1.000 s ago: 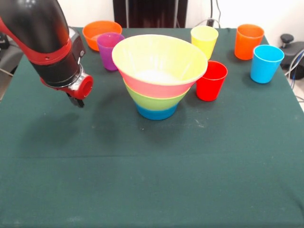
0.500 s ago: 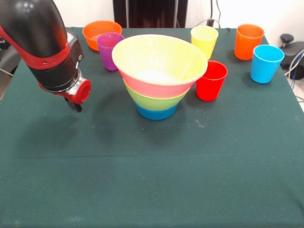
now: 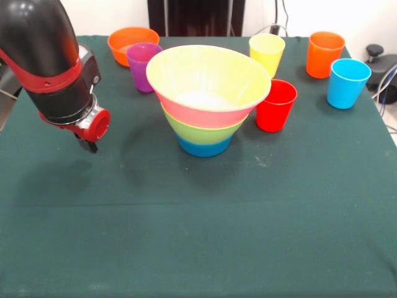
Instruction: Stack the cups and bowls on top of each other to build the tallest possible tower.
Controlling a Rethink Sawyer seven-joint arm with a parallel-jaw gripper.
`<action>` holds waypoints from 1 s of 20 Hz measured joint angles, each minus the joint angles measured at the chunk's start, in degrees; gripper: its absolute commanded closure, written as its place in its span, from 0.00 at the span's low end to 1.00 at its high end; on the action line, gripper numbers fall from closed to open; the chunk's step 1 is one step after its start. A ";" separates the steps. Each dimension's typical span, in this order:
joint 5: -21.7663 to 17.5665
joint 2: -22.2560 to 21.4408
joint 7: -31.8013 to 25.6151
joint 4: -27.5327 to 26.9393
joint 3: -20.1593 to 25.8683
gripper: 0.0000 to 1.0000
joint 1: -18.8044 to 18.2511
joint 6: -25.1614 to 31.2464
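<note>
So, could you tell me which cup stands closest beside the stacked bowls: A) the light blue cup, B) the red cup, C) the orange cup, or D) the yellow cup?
B: the red cup stands right at the tower's side, its rim just under the top bowl's edge, while the other three stand farther off.

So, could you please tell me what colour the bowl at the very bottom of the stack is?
Blue: the bottom bowl, seen in the front view.

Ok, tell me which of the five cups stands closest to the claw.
The purple cup. It stands at the table's back left in the front view, beside the small orange bowl and nearest the claw; the other four cups sit right of the tower.
</note>
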 measured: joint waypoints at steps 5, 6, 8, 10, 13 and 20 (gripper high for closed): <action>0.00 0.01 0.00 -0.43 0.00 1.00 0.00 0.00; 0.00 0.01 0.00 -0.48 0.00 1.00 0.00 0.00; 0.00 0.00 0.00 -0.51 0.00 1.00 0.00 0.00; -0.01 0.04 0.00 -0.61 0.00 1.00 0.00 0.00; 0.00 0.15 0.00 -1.01 0.01 1.00 0.00 0.01; 0.00 0.82 0.00 -2.27 0.02 1.00 0.00 0.01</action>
